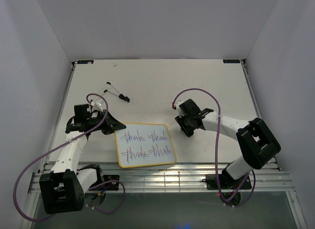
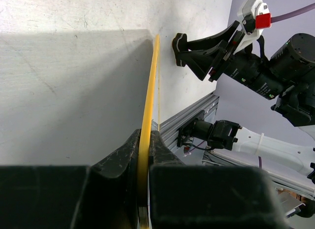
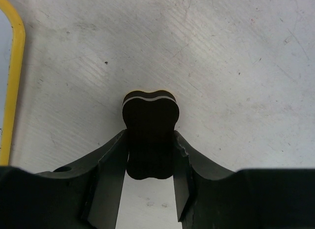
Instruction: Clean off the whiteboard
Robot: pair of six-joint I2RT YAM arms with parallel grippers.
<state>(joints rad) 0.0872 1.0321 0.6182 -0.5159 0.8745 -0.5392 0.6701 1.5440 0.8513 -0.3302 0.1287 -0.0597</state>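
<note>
The whiteboard [image 1: 145, 144] lies at the table's near middle, with a yellow frame and red-purple handwriting across it. My left gripper [image 1: 112, 125] is shut on its left edge; in the left wrist view the yellow frame [image 2: 150, 91] runs edge-on between my fingers [image 2: 125, 157]. My right gripper [image 1: 187, 128] is just off the board's upper right corner, closing on a small black eraser block [image 3: 149, 123] with a yellow-white stripe. The eraser is over bare table, with the board's frame [image 3: 15, 66] to its left. The right gripper also shows in the left wrist view [image 2: 179, 44].
Two marker pens [image 1: 118, 92] lie on the table at the back left. An aluminium rail [image 1: 162, 177] runs along the near edge between the arm bases. White walls enclose the table on three sides. Purple cables loop from both arms.
</note>
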